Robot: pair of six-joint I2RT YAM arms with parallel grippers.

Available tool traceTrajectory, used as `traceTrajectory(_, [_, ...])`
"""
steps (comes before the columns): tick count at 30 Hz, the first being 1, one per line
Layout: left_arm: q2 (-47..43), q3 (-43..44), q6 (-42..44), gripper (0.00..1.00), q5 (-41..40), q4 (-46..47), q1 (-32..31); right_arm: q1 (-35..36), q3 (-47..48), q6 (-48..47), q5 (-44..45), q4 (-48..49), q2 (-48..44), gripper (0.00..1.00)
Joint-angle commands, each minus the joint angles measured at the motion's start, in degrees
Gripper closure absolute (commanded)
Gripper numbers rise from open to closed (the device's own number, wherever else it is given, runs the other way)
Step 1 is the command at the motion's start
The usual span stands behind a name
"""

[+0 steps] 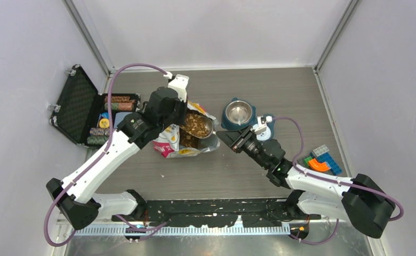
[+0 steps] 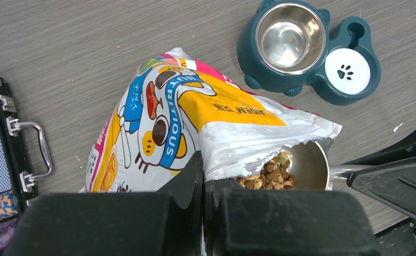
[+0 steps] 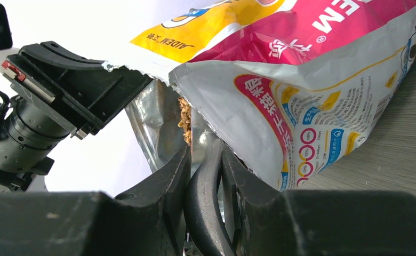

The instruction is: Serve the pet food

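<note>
Pet food (image 2: 267,176): loose brown kibble at the torn mouth of the food bag (image 2: 195,114), with some heaped in the metal scoop (image 2: 308,166). None shows in the steel bowl (image 2: 290,34).
Food bag: stands upright on the counter (image 2: 88,48), mouth opening upward.
Left fingers (image 2: 194,178): pinched together on the lip of the mouth, holding it up and open.
Right fingers (image 3: 168,184): narrow, clamped on the scoop's dark handle.
Scoop axis: crosswise above the counter, with the bowl end to the left inside the bag and the handle to the right.
Steel bowl: sits in a teal feeder (image 2: 296,82). From the scoop it lies to the right and farther from the arm bases, near the right fingers.
Nearer arm: the right, which also carries the load.
Likely next move: draw the scoop out level, swing it right and away to the bowl, then tip.
Risk: kibble may spill if the scoop catches the bag lip.
Edges: an open black case (image 1: 78,109) at far left, coloured blocks (image 1: 318,161) at right.
</note>
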Motion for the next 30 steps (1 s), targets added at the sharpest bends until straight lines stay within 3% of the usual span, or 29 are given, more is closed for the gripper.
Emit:
traceTrajectory(1, [-3.1,2.5,-1.6,1.0,1.8,9.3,-0.4,-0.2,2.5,-0.3,0.3,3.5,-1.4,0.95])
traceTrajectory(4, [-3.4,1.7,-1.9,1.0,2.1,10.5,-0.4,0.0,3.9,-1.6,3.8,-3.4,-3.2,0.95])
traceTrajectory(6, [-3.2,2.0,-1.8,1.0,2.3,10.4,-0.4,0.1,4.6,-1.6,0.8,-2.7,-3.4,0.95])
traceTrajectory(10, [-2.6,3.1,-1.2,1.0,1.7,9.7,-0.4,-0.1,-1.3,0.4,6.0,-3.3,-8.1,0.95])
traceTrajectory(20, [-2.9,4.9,0.8,1.0,-2.5,8.2,-0.3,-0.2,-0.6,-1.3,4.3,-8.6,-14.7,0.95])
traceTrajectory(30, [-0.4,7.6,1.6,1.0,-4.3,7.2,0.0,-0.2,-2.7,1.3,3.0,-8.2,-18.2,0.95])
